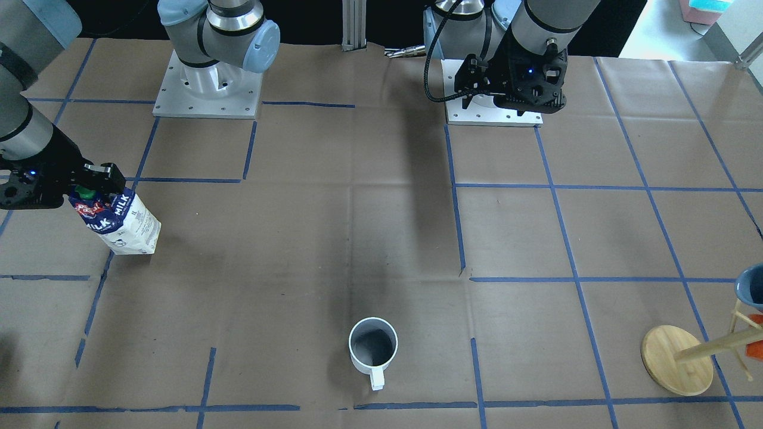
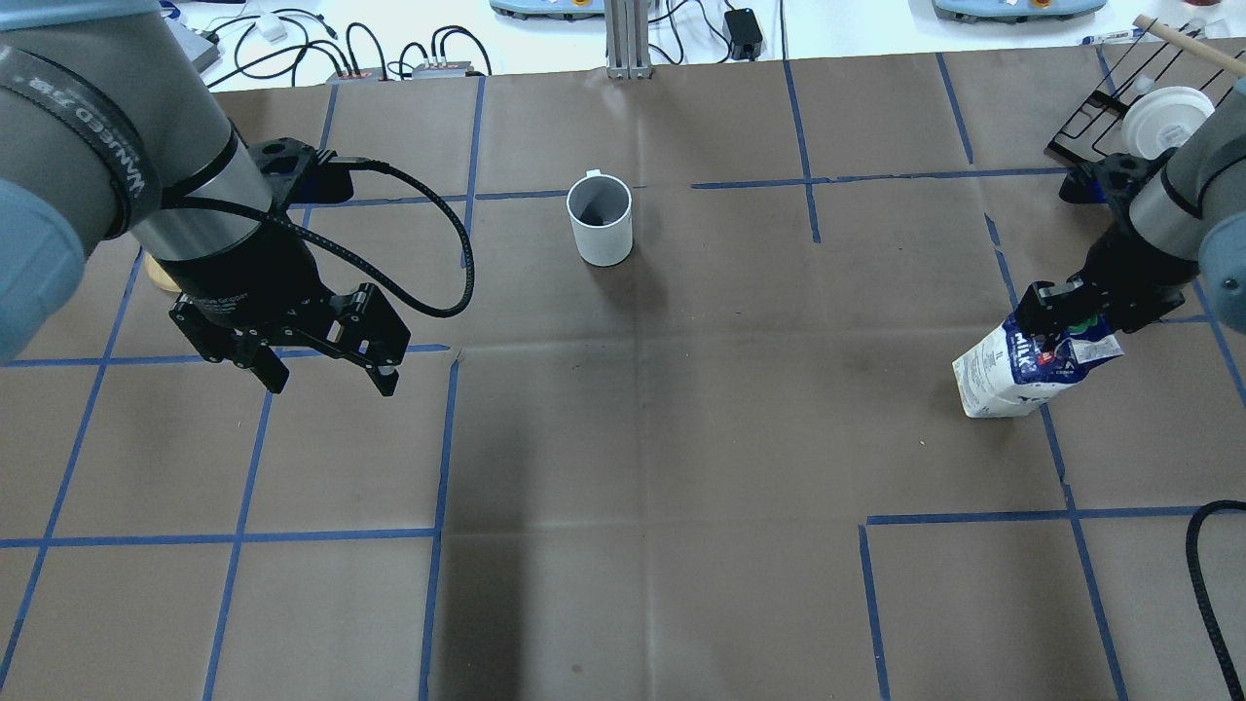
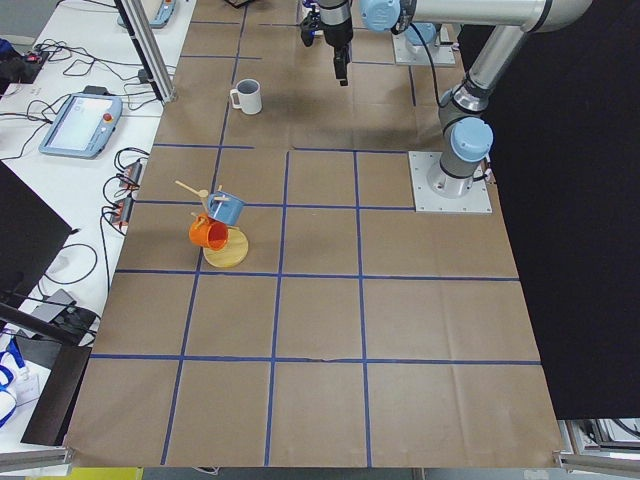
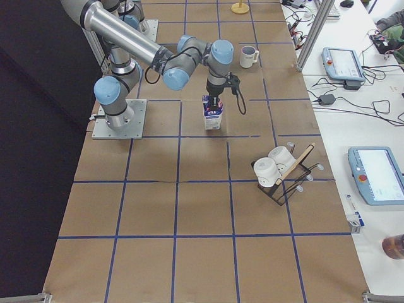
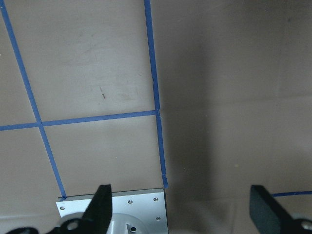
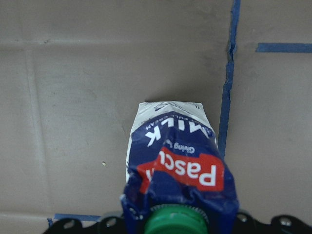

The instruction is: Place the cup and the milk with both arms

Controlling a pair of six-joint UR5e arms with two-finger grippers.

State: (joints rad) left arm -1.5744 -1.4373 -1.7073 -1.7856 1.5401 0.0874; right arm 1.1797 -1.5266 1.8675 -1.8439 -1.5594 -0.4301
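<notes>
- Right tool [image 2: 1066, 310] is clamped on the gable top of the milk carton [image 2: 1003, 375], well in from the right edge of the bench [image 2: 681, 487]. Carry it upright, slowly.
- Left tool [image 2: 331, 378] gapes wide, empty. The white mug [image 2: 601, 222] stands midway along the operators' edge, so descend squarely over its wall.

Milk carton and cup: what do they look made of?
Milk: looks like coated, printed paperboard; the gable top is creased and crumpled. Its cap looks like ribbed green plastic. Cup: probably glazed ceramic, with a smooth white wall, thick rim and squared handle; plastic can't be ruled out.
</notes>
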